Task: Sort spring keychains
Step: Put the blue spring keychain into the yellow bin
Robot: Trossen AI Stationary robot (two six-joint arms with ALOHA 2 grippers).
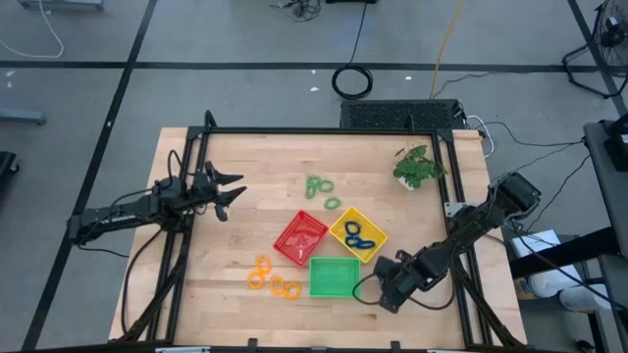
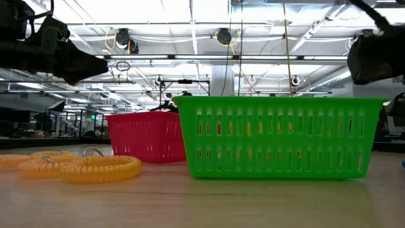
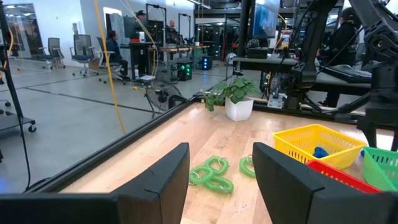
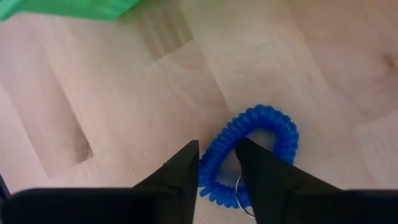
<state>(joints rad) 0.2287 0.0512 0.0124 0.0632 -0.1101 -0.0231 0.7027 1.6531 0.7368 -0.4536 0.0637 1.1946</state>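
Pick-up seems the step in hand: the right gripper [image 4: 217, 167], low at the table's near right beside the green square plastic tray [image 1: 334, 277], has its dark fingers [image 4: 180, 171] pinched across one side of a blue coiled plastic keychain [image 4: 252, 146] lying on the wood. Lifting it and carrying it to the yellow slatted tray [image 1: 357, 234] looks the likely next move, since blue coils [image 1: 363, 236] already sit there. The green tray looks empty and the red tray's [image 1: 300, 238] contents cannot be made out. Orange coils [image 1: 272, 277] lie loose left of the green tray, green coils [image 1: 322, 188] farther back toward the leafy potted plant [image 1: 419, 167]. The left gripper [image 1: 234, 193] hovers open, well apart at mid-left
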